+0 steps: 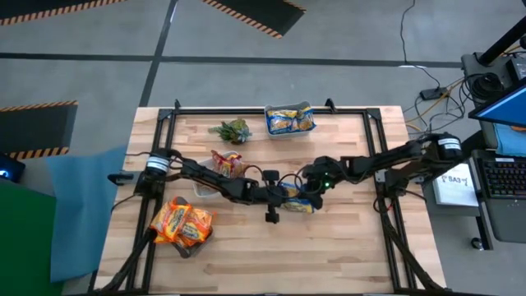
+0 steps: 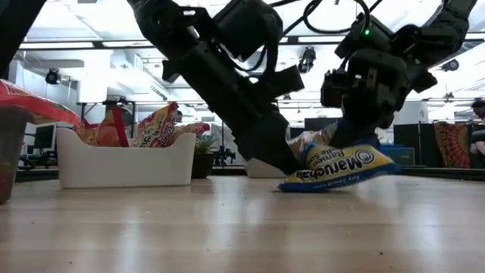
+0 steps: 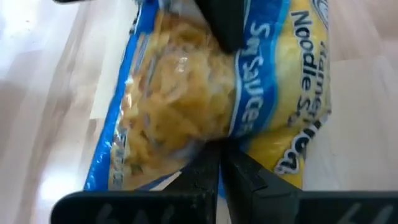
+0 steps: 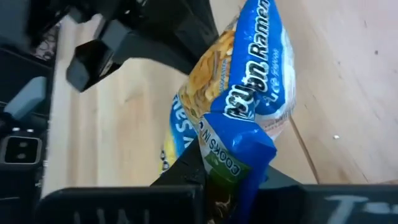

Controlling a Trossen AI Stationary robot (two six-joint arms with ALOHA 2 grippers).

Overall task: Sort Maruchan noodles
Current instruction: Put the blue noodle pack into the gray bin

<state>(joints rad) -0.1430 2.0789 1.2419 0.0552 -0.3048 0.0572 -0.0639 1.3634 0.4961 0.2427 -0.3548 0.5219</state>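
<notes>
A blue-yellow Maruchan packet sits at the table's middle, between both arms. My left gripper reaches in from the left and is shut on it. My right gripper comes from the right and above and is also shut on it. In the left wrist view the packet fills the frame, and a dark finger of the right gripper shows at its far side. In the right wrist view the packet stands in front of the left arm. My left gripper pinches the packet's left edge between its two fingers, slanting down from the table's left. The packet's lower left corner rests on the table. My right gripper pinches the packet's crimped blue end between its fingers, from above and the right. The packet is tilted, its right end raised off the wood.
A clear tub of blue-yellow packets stands at the far edge, with a small green plant to its left. A tub holding a dark red packet lies under the left arm. A tub of orange-red packets stands near left. Bare wood lies near right.
</notes>
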